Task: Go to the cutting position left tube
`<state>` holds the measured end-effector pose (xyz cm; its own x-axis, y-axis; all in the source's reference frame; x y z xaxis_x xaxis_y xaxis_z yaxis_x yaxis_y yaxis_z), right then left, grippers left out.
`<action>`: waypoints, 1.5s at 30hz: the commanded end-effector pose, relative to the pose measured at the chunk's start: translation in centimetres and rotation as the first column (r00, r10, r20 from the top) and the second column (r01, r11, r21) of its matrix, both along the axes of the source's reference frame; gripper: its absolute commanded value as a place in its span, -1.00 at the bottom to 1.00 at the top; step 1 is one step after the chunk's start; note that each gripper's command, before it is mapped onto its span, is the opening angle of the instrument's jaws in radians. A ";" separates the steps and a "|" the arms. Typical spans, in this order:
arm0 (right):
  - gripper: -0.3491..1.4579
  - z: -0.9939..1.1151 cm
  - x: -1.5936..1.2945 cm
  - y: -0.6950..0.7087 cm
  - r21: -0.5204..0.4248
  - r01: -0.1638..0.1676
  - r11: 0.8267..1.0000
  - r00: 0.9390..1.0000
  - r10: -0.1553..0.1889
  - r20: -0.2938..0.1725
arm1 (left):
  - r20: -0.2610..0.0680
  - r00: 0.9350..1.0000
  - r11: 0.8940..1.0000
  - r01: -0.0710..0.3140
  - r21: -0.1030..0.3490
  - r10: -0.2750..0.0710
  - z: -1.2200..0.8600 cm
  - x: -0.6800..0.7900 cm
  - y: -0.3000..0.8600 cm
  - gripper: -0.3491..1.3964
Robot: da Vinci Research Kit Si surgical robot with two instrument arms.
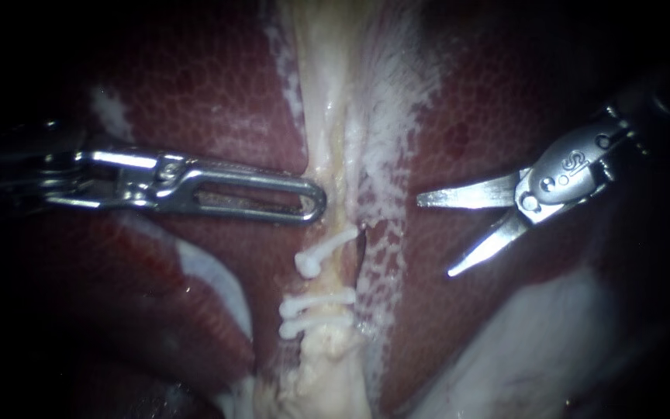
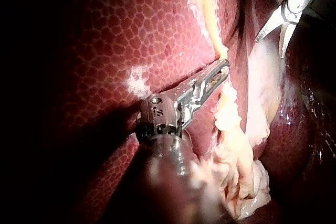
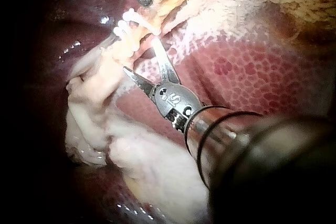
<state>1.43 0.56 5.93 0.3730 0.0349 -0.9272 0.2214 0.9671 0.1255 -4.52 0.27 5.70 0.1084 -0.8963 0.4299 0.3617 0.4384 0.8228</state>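
Observation:
A pale tube (image 1: 327, 167) runs down the middle of the endoscope view between lobes of liver (image 1: 195, 93). It carries three white clips: one upper clip (image 1: 324, 253) and two lower clips (image 1: 316, 304) close together, with a short bare stretch between them. My left instrument (image 1: 313, 199) comes in from the left, its slotted jaws shut on the pale strand just above the clips; the left wrist view shows the same grip (image 2: 219, 73). My right instrument (image 1: 433, 237) has two pointed blades standing open, right of the tube and apart from it. In the right wrist view the blades (image 3: 140, 54) lie just short of the clips (image 3: 126, 25).
White frayed membrane (image 1: 385, 140) lies beside the tube on the right. A pale fold of tissue (image 1: 521, 349) fills the lower right. More pale lumpy tissue (image 2: 236, 150) hangs under the left instrument's jaws.

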 end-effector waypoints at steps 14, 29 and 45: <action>0.97 0.03 0.03 -0.10 0.010 0.009 1.000 1.000 -0.009 -0.005 | 0.002 1.000 1.000 -0.001 0.004 0.001 -0.09 0.05 0.01 -1.00; 0.88 0.28 0.22 -0.40 0.192 0.025 0.981 0.996 -0.041 0.076 | 0.014 1.000 1.000 0.016 0.009 -0.016 -0.44 0.30 0.14 -1.00; 0.49 0.35 0.44 -0.48 0.363 0.036 0.931 0.977 -0.109 0.181 | 0.030 0.999 0.999 0.027 -0.017 -0.027 -0.84 0.48 0.18 -1.00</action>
